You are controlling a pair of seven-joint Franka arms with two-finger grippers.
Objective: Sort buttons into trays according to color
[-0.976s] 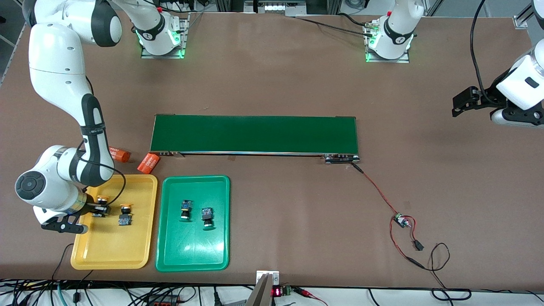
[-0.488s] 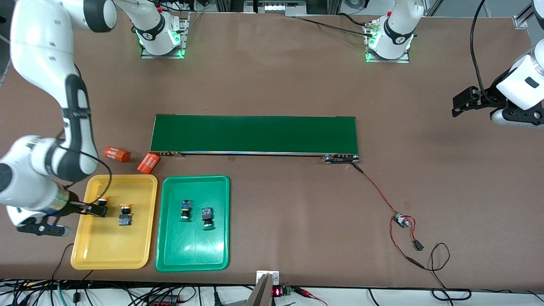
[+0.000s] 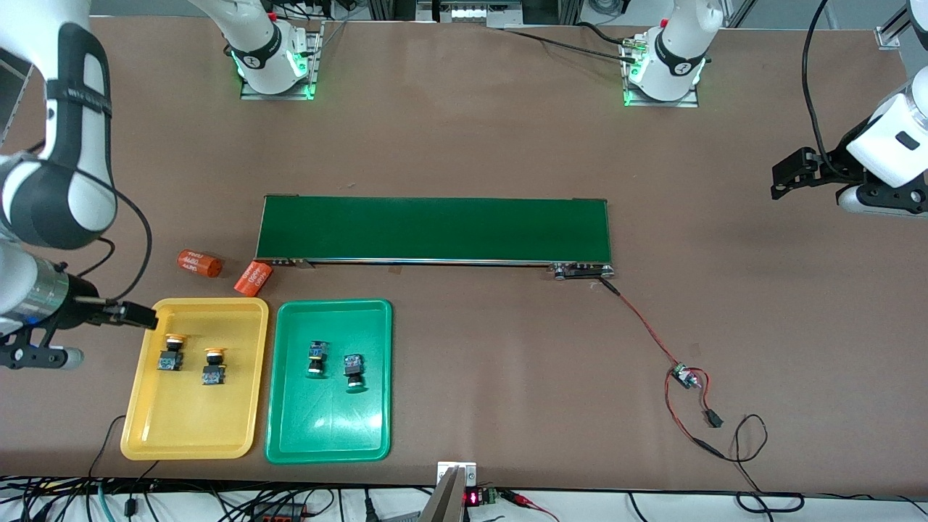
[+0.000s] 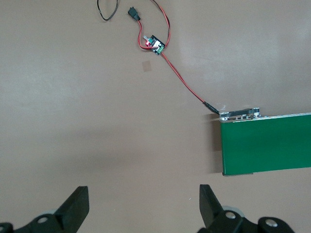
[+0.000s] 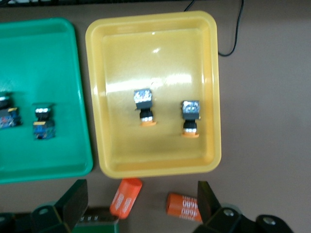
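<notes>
Yellow-capped push-button switches [image 3: 192,357] both lie in the shallow yellow plastic tray [image 3: 188,435] and green-capped ones [image 3: 333,365] in its green twin [image 3: 326,442], so sorting looks finished: the right gripper [image 3: 134,314] hangs spread and empty over the yellow tray's edge, the left gripper [image 4: 144,208] waits spread over bare table, and only parking seems left

White arms, black joints, black claws

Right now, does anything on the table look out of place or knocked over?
Mostly tidy: both yellow-capped buttons sit in the yellow tray, both green-capped ones in the green tray. The only strays are two orange cylinders lying on their sides on the bare table, between the yellow tray and the conveyor belt.
</notes>
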